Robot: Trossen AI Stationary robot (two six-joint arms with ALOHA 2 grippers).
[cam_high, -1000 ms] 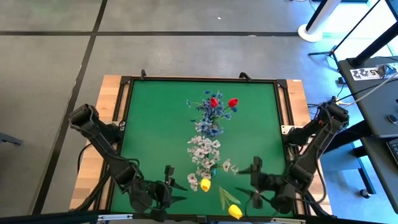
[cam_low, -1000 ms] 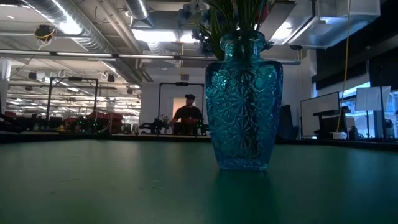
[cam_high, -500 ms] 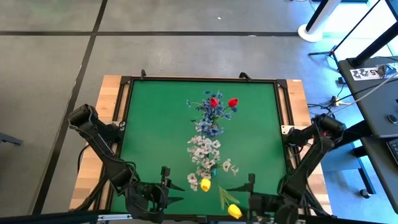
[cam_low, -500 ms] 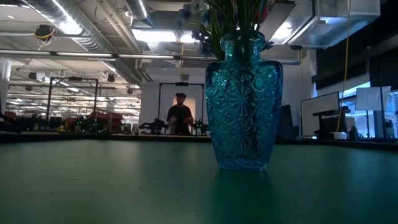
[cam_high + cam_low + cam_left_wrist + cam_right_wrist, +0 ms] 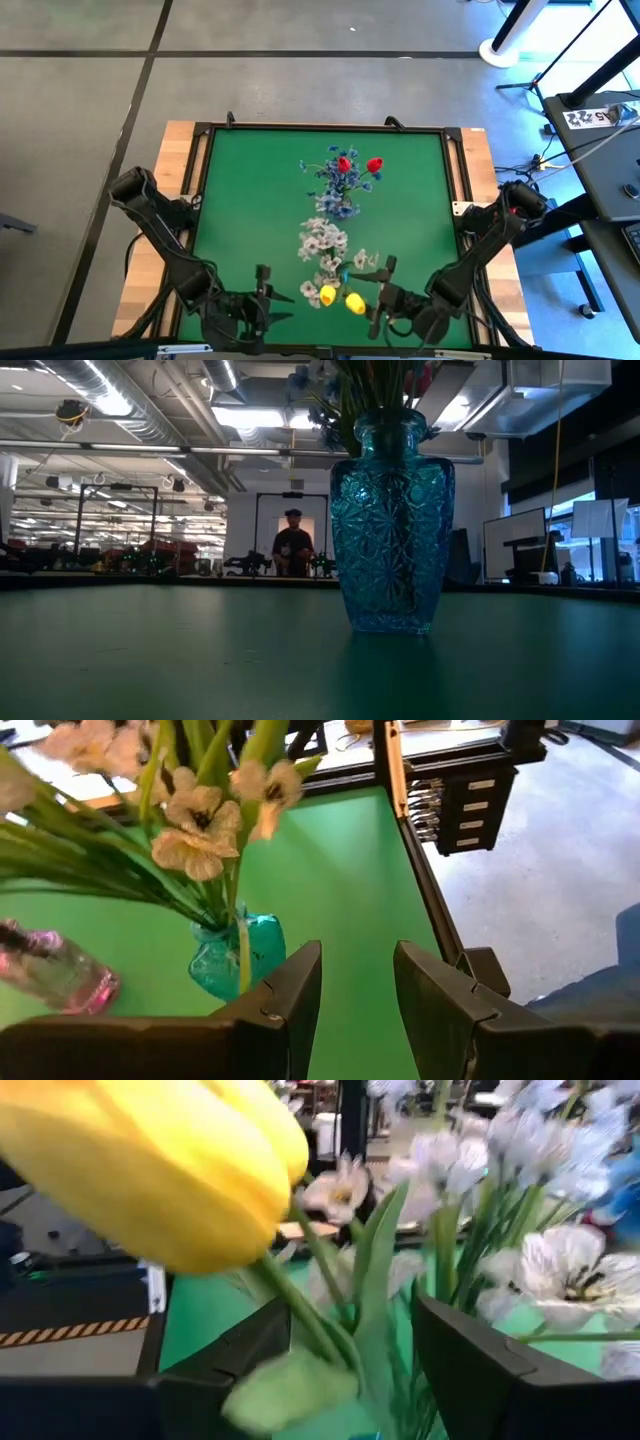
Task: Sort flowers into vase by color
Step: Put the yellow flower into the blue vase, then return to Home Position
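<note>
Since 1 second ago, the right gripper [image 5: 377, 296] has been brought leftward, its fingers part open around a yellow tulip [image 5: 353, 302] stem beside the near white-and-yellow bunch. Red and blue flowers [image 5: 345, 172] are already placed. The left gripper [image 5: 266, 297] waits open.

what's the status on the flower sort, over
Right hand at near edge, yellow tulip stem between its fingers. Left hand open, idle. Blue vase holds red and blue. White sprays crowd the path.
</note>
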